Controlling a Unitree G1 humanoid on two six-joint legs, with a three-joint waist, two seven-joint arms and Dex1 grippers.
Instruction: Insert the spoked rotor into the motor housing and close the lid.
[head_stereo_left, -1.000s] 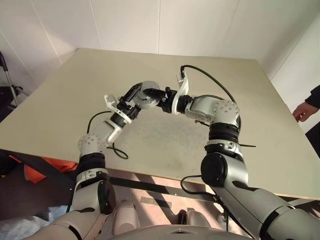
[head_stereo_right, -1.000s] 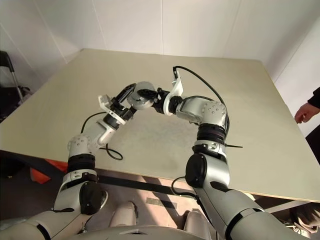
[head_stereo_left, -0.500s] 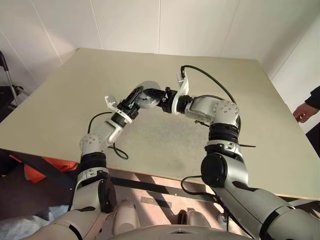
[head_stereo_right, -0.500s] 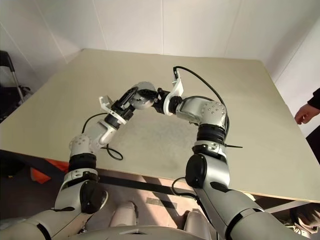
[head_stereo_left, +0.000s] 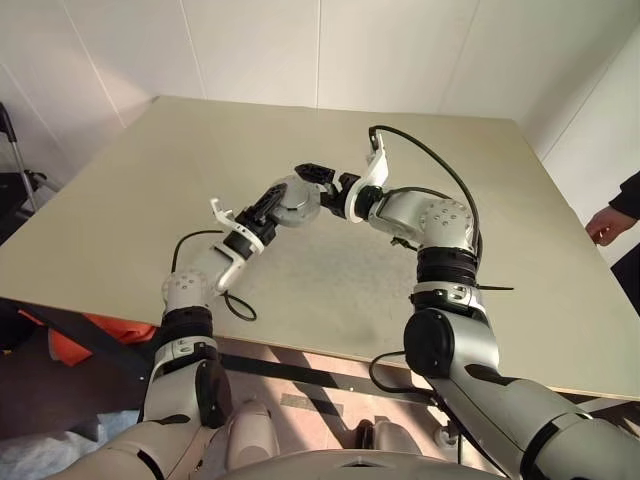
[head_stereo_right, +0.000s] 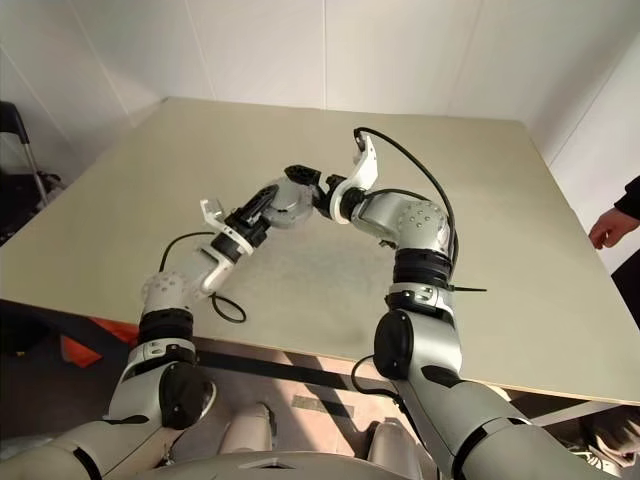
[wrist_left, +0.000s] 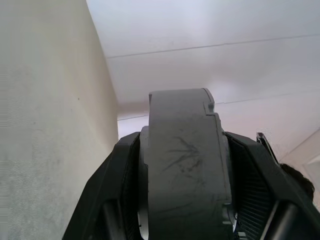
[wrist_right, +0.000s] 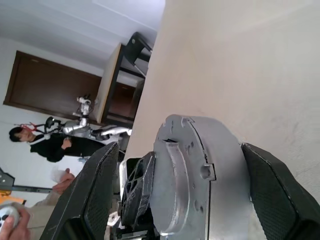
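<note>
Now left gripper (head_stereo_left: 268, 205) clamps motor housing (head_stereo_left: 297, 196).

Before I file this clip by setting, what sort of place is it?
Probably an indoor robotics lab or test room: a large bare table, plain white panelled walls, and another small robot arm near people in the background.

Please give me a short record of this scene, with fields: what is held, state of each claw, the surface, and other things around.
held item: motor housing, a round grey puck, above the table
left claw: shut on the motor housing, one finger on each side
right claw: open, fingers spread on both sides of the housing, not touching
surface: beige table
surroundings: person's hand past the right table edge; white walls
</note>
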